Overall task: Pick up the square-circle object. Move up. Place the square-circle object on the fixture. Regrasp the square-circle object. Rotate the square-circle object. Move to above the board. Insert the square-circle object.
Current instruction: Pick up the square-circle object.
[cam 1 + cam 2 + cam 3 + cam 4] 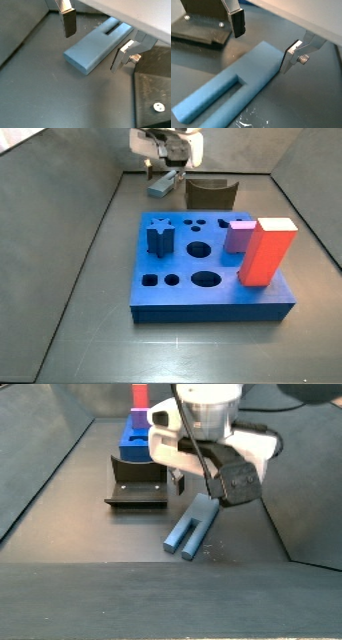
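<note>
The square-circle object (pixel 228 90) was a slim, light grey-blue bar with a long slot cut right through it from one end, lying flat on the dark surface (pixel 40 95). The gripper (pixel 93 42) hung over one end, jaws spread to either side and, as far as the wrist views showed, not touching it. The dark fixture (pixel 138 482) stood just beside the bar. The bright blue board (pixel 174 288) lay well apart, its top pierced with round and square holes.

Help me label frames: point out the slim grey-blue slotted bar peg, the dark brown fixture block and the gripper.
Slim grey-blue slotted bar peg (pixel 244 75), wrist view, its upper face.
Dark brown fixture block (pixel 210 194), side view, front wall.
Gripper (pixel 93 42), wrist view, midway between open jaws, above the peg.
</note>
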You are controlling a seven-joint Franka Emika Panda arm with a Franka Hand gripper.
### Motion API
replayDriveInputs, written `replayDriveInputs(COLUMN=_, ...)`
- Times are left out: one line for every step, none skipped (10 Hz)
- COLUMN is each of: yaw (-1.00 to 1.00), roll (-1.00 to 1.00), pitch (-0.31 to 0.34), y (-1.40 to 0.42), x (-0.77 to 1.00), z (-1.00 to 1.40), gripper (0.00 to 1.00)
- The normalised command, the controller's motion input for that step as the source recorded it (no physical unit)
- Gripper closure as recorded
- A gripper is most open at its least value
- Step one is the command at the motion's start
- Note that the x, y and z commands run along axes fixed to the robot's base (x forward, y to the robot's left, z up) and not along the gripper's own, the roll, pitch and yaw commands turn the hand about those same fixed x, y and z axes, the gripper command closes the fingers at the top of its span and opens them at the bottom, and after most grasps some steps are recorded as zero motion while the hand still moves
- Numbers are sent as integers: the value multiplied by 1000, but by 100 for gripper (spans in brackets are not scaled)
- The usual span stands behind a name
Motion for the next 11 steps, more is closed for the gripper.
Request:
replayDriveInputs(yaw=-23, roll=-157, pitch=-119, y=120, x=-51, z=-640, gripper=0)
replayDriveInputs(yaw=0, roll=-266, pitch=-170, y=223, x=-57, z=-546, gripper=0)
replayDriveInputs(yaw=0, roll=-253, pitch=-181, y=180, x=0, z=-357, gripper=0)
replayDriveInputs(yaw=0, roll=-123, pitch=-227, y=0, x=-129, z=-89, gripper=0)
replayDriveInputs(yaw=0, roll=0, pitch=-33, y=0, x=0, z=0, gripper=0)
replayDriveInputs(yaw=0, roll=0, pitch=0, y=0, x=0, z=0, gripper=0)
replayDriveInputs(yaw=0, roll=0, pitch=0, y=0, x=0, z=0, gripper=100)
replayDriveInputs(yaw=0, roll=0, pitch=0, y=0, x=0, z=0, gripper=100)
replayDriveInputs(yaw=0, roll=0, pitch=0, y=0, x=0, z=0, gripper=100)
replayDriveInputs(yaw=0, roll=0, pitch=0, y=0, x=0, z=0, gripper=100)
replayDriveInputs(yaw=0, roll=0, pitch=0, y=0, x=0, z=0, gripper=100)
